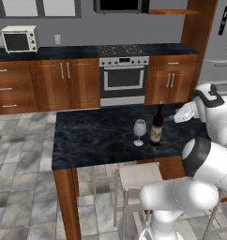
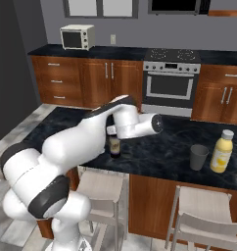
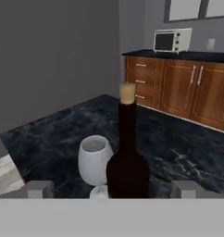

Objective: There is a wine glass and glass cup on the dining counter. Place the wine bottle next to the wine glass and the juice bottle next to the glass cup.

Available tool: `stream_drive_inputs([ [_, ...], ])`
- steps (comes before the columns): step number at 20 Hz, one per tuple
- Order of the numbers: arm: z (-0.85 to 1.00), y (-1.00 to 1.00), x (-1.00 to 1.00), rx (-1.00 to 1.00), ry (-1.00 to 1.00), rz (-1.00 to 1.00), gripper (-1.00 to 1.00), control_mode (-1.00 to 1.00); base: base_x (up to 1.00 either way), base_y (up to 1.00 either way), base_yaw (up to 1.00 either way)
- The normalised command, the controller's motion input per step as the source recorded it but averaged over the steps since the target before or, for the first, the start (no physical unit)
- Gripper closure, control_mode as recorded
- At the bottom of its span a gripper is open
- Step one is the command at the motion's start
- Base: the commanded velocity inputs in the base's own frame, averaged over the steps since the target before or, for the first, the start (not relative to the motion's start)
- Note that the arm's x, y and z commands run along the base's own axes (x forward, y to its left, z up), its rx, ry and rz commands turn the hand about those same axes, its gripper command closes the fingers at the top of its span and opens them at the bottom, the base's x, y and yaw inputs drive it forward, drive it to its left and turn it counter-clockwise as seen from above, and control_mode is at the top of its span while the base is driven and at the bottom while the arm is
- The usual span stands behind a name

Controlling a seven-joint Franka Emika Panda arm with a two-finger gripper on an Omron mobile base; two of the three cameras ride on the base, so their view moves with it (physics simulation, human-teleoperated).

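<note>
The wine bottle (image 1: 156, 127) stands upright on the black marble table (image 1: 87, 140), just beside the wine glass (image 1: 139, 131). In the left base view the glass is at the left of the bottle, and both are in the middle part of the table, nearer to its front edge than to its far edge. In the hand view the glass partly overlaps the bottle, so I cannot tell if they touch.

The claw (image 3: 112, 189) is released: its 2 fingertips (image 3: 39, 189) stand wide apart at the bottom of the hand view, 1 on each side of the bottle, and they do not touch it. The claw holds nothing. The bottle has a tan top and a long narrow neck.

In the right base view the white arm reaches over the table and hides most of the wine bottle (image 2: 114, 146); only its lower part with the label is seen under the arm. Toward the right end of the table, well apart from the wine bottle, stand the grey glass cup (image 2: 199, 157) and the yellow juice bottle (image 2: 221, 151) with a pale cap. The 2 are just beside each other, both upright, near the front edge. Pale stools (image 2: 103, 188) stand at the front side of the table.
</note>
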Motion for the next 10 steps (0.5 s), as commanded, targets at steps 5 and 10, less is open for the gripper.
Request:
stream_drive_inputs([
  [5,0.25,0.11,-0.41,-0.17,0.12,-0.13,-1.0,-1.0,0.0,0.0,0.0],
  [10,0.14,0.15,-0.46,-0.14,0.03,-0.16,-1.0,-1.0,0.0,0.0,0.0],
])
